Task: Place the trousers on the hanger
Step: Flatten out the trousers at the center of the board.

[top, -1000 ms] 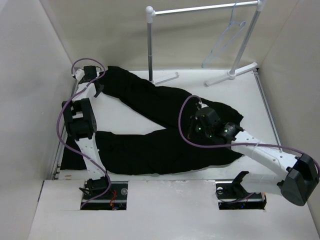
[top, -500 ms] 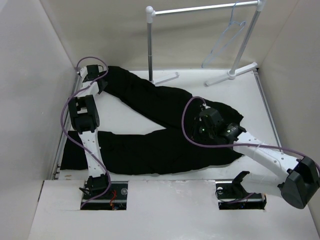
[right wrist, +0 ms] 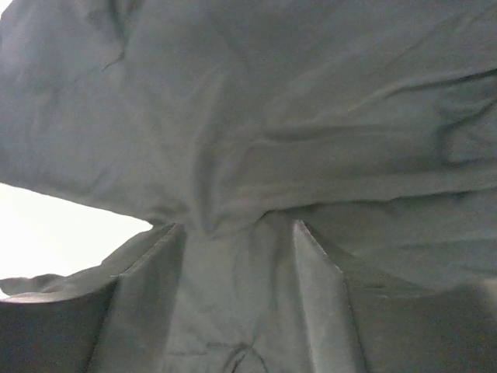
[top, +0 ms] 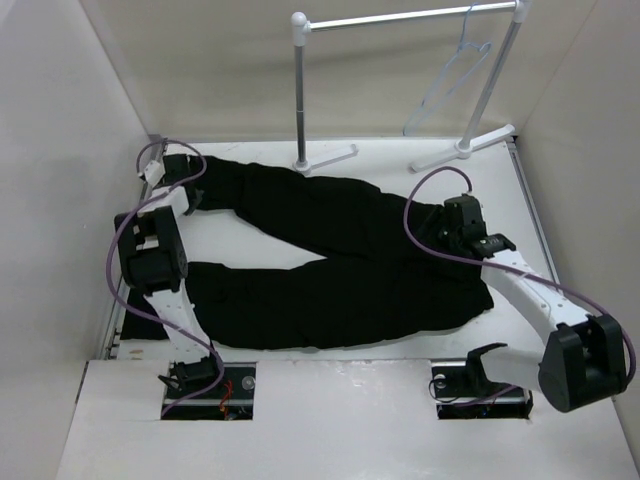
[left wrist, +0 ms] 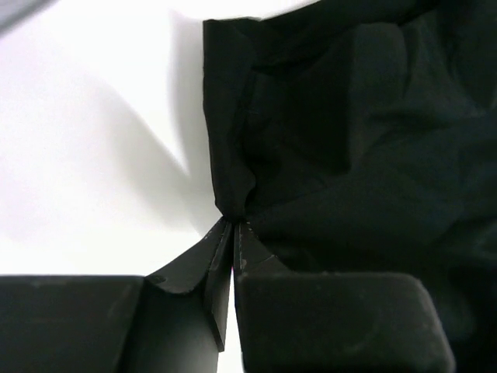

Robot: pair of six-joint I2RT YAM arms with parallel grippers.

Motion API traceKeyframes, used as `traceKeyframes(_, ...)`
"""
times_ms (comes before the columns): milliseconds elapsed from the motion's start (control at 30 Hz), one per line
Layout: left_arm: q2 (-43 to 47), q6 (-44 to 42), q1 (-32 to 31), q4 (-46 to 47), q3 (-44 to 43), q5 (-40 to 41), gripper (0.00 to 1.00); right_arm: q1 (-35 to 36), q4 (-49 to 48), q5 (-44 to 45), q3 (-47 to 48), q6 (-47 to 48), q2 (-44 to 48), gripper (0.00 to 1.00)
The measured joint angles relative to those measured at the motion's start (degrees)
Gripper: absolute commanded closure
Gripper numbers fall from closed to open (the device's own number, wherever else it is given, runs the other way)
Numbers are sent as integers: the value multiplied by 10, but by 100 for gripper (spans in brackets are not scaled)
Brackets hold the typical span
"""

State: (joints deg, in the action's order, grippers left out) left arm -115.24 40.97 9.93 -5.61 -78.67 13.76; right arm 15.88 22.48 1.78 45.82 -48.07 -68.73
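- The trousers (top: 300, 300) lie flat on the desk (top: 255, 238), waist toward 3 o'clock. One leg runs out toward 10 o'clock and the other toward 8 o'clock, with a bare wedge of desk between them.
- My left arm (top: 150, 245) reaches to 10 o'clock, and the left jaws sit at the hem of the far leg.
- On the left wrist view the left jaws are clenched tip to tip. The hem corner of the trousers (left wrist: 373, 155) puckers right down to where the fingertips (left wrist: 256, 252) meet. I take that as a small pinch of cloth caught there, though the dark fabric makes it hard to be sure.
- My right arm (top: 520, 280) comes in from 5 o'clock, and the right jaws are above the waist end at about 3 o'clock.
- On the right wrist view the right jaws stand apart, released. The fingers (right wrist: 147, 272) hover over the trousers (right wrist: 311, 116), and a gathered ridge of cloth sits between them without being squeezed.
- The hanger (top: 450, 85) hangs by its hook from the rail stand (top: 400, 18) at about 1 o'clock, well apart from the trousers.
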Motion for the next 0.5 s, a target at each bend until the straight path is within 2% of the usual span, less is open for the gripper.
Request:
traceKeyframes(100,72,13,9,3,81,21,96,-12,-7,9,-9,-6,-15,25)
traceKeyframes(200,118,24,24,3,143,35,89,-33,-9,16,-23,-12,-20,27)
traceKeyframes(300,143,30,49,0,186,38,61,-59,-11,22,-37,-14,-21,30)
traceKeyframes(333,149,31,58,-1,196,36,53,-66,-11,24,-40,-15,-22,32)
traceKeyframes(367,155,30,67,-1,202,32,49,-70,-11,26,-42,-16,-22,37)
traceKeyframes(433,179,33,83,-1,212,26,48,-72,-11,28,-44,-16,-22,47)
traceKeyframes(500,211,32,96,-1,216,23,52,-72,-12,28,-44,-16,-22,62)
